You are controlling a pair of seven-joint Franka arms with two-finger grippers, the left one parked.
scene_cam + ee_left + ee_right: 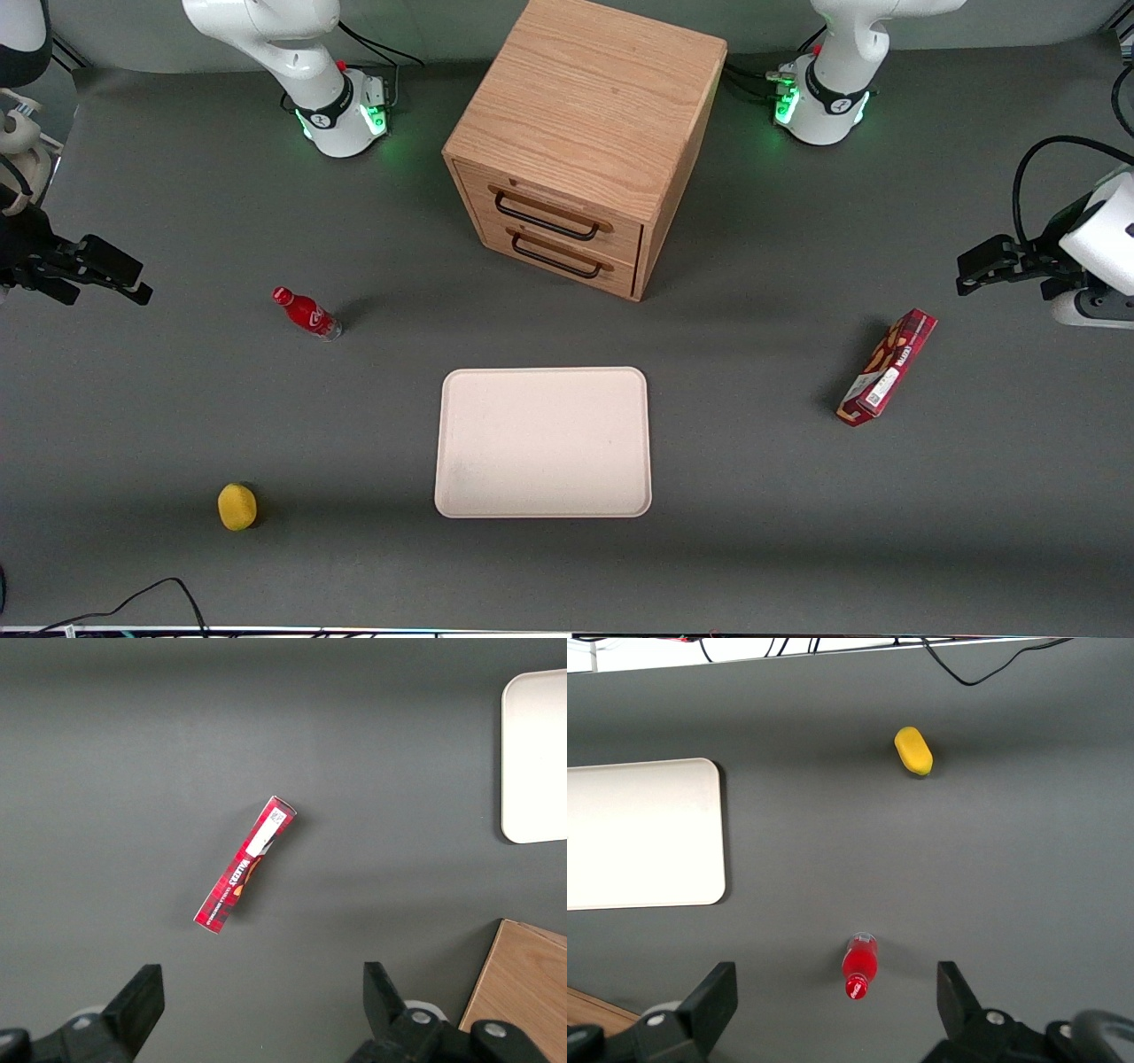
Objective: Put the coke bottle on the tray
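1. Front view: the coke bottle [306, 312] stands upright on the grey table [177, 425], well apart from the empty tray [542, 441] and farther from the camera than it. The gripper [111, 275] hangs raised at the working arm's end, holding nothing. A yellow object [237, 506], a wooden drawer cabinet [585, 142] and a red snack box [888, 367] sit clear of the likely path.
2. Left wrist view: the snack box [244, 864], a tray corner [534, 753] and a cabinet corner show.
3. Right wrist view: the fingers [713, 997] are spread wide, with the bottle [860, 964] seen between them from above, which looks like lining up a grasp.
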